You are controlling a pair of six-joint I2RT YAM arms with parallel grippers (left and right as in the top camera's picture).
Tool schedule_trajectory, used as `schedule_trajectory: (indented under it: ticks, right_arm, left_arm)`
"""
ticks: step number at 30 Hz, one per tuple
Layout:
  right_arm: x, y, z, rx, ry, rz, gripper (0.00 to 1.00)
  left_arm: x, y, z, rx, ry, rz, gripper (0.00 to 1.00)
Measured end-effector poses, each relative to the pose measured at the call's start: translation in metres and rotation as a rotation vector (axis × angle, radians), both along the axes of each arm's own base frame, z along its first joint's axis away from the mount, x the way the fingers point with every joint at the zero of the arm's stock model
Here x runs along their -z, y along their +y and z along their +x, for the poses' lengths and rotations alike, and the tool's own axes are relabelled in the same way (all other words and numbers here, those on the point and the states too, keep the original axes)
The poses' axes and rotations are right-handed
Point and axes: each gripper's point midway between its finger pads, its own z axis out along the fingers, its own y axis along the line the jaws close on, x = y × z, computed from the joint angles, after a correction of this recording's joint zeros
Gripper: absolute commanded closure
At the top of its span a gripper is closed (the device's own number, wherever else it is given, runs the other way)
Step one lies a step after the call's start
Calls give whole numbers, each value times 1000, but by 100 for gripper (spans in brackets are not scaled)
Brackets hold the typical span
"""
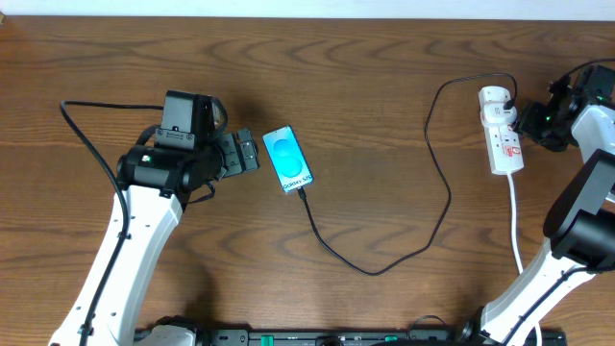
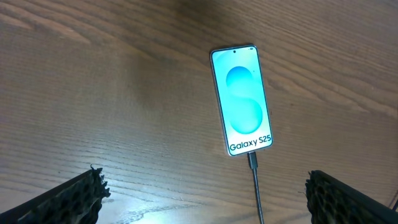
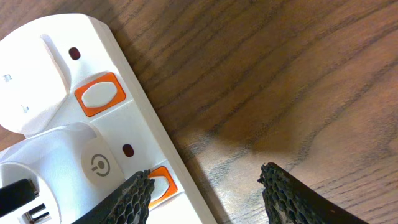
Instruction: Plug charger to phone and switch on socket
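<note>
Charger (image 1: 448,192) sits plugged into phone (image 1: 287,159) on desk (image 1: 365,58), so right end effector (image 3: 205,186), part-open and empty, should press one finger squarely on socket (image 1: 502,135) orange switch (image 3: 163,183); left end effector (image 2: 204,186) wide open, empty.

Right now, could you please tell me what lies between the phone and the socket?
Only the charger cable, looping over bare table, in the overhead view.

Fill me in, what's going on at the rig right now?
The charger is plugged into the bottom of the phone, which lies screen-up with its display lit. The left claw hovers open near the phone, holding nothing. The right claw is open at the socket, one finger over an orange switch. Whether it's pressing can't be told.
</note>
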Motion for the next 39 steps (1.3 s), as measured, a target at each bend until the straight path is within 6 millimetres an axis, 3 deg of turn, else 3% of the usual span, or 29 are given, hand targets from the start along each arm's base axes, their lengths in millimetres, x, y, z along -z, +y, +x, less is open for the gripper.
schedule_trajectory:
  ticks: [10,13,15,26,39]
  right_arm:
    - [0,4,-6,8,24,19,42]
    - [3,32,-13,-40,47,112,42]
    - [2,37,-12,-61,54,87,42]
    - [1,34,-11,-66,50,68,48]
    - [-9,26,-13,-29,29,82,46]
  left_arm:
    - [0,0,0,0,0,0,1]
    - [0,0,0,0,1,0,1]
    - [0,0,0,0,0,0,1]
    - [0,0,0,0,0,0,1]
    - [0,0,0,0,0,0,1]
